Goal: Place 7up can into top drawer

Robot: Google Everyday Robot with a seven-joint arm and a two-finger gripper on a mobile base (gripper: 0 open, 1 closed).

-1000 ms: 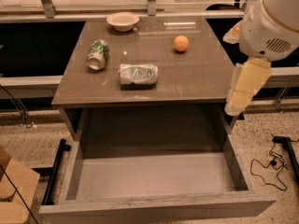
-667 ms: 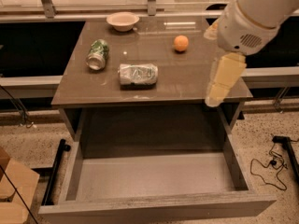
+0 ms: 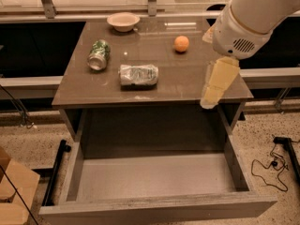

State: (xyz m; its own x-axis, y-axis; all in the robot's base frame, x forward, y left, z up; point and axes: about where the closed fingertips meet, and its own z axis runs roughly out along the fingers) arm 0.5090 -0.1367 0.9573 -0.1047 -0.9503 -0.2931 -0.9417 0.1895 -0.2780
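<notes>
The 7up can [image 3: 138,75], pale silvery with light green marks and a dented body, lies on its side near the middle of the brown tabletop [image 3: 178,78]. The top drawer [image 3: 154,178] is pulled out below the table's front edge, and its grey floor is bare. My gripper [image 3: 209,101] hangs on the white arm [image 3: 248,22] over the table's front right corner. It points down, well to the right of the can, and holds nothing that I can see.
A darker green can [image 3: 98,55] lies left of the 7up can. A white bowl [image 3: 123,21] sits at the back and an orange [image 3: 182,43] at the back right. Cardboard boxes [image 3: 11,191] stand on the floor to the left, cables [image 3: 272,165] to the right.
The arm and gripper have moved left, from beside the table's right edge to over its front right corner. The cans, bowl, orange and drawer have not moved.
</notes>
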